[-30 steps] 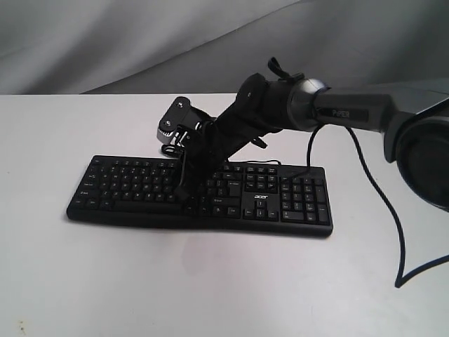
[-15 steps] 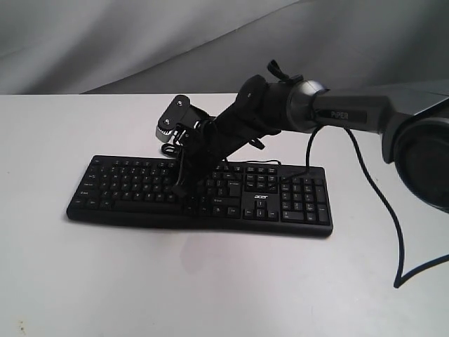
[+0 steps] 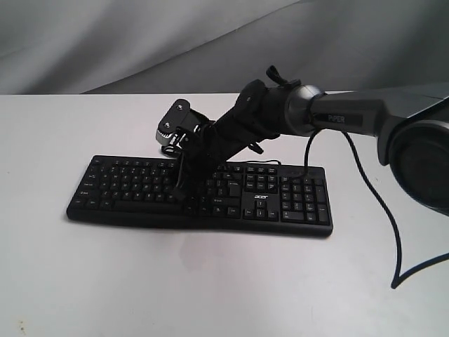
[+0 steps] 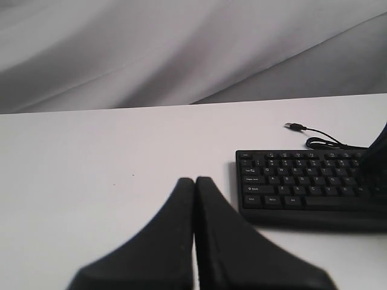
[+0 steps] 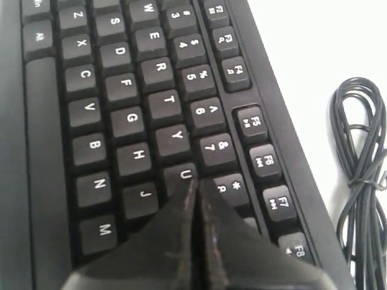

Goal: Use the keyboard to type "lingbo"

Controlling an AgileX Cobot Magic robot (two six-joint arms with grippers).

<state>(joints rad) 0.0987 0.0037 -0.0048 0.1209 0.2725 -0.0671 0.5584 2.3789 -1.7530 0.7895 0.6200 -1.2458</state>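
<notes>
The long black keyboard [image 3: 133, 188] with a white acer logo lies flat on the white table. My right arm reaches across from the right, and my right gripper [image 3: 180, 192] points down onto the letter keys near the keyboard's middle. In the right wrist view my right gripper [image 5: 196, 181] is shut with nothing held, its tips between the U key [image 5: 181, 175] and the 8 key [image 5: 228, 186]; whether they press a key I cannot tell. My left gripper [image 4: 195, 180] is shut and empty over bare table beside the keyboard's [image 4: 290, 181] end.
The keyboard's thin black cable [image 5: 361, 181] lies coiled on the table behind the function keys, its USB plug [image 4: 294, 126] loose on the surface. A black arm cable [image 3: 382, 210] hangs to the right of the keyboard. The white table [image 3: 210, 281] ends at a grey backdrop.
My right gripper's tip has shifted a little to the left and toward the back rows of the keyboard. The keyboard has not moved.
</notes>
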